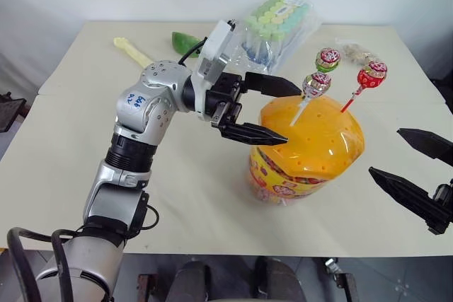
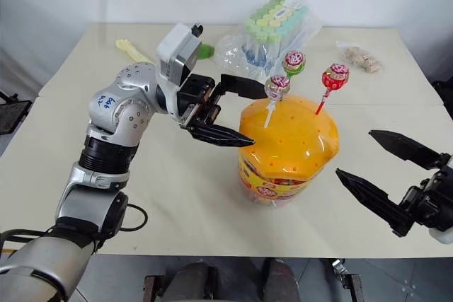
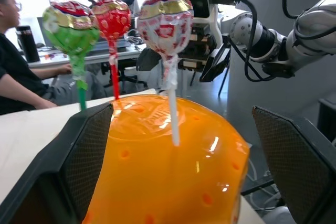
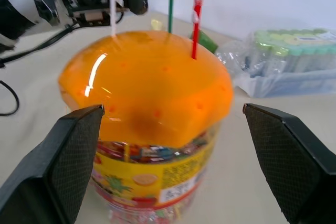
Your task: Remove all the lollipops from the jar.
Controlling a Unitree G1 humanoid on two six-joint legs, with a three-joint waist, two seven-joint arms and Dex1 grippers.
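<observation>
The orange jar (image 1: 311,146) stands on the table, right of centre, with three lollipops stuck upright in its domed lid: white (image 1: 316,84), green (image 1: 328,59) and red (image 1: 372,73). My left gripper (image 1: 294,114) reaches in level from the left, open, at the dome's left shoulder, its far fingertip close to the white lollipop. Seen from the left wrist, the white lollipop (image 3: 165,19) rises between the fingers (image 3: 79,156). My right gripper (image 2: 354,152) hovers open to the jar's right, apart from it, and frames the jar (image 4: 147,93) in its wrist view.
A clear bag of green-capped tubes (image 1: 276,26) lies behind the jar. At the back left are a green piece (image 1: 185,42) and a pale yellow item (image 1: 131,51), at the back right a small packet (image 1: 357,53). People sit beyond the table (image 3: 21,77).
</observation>
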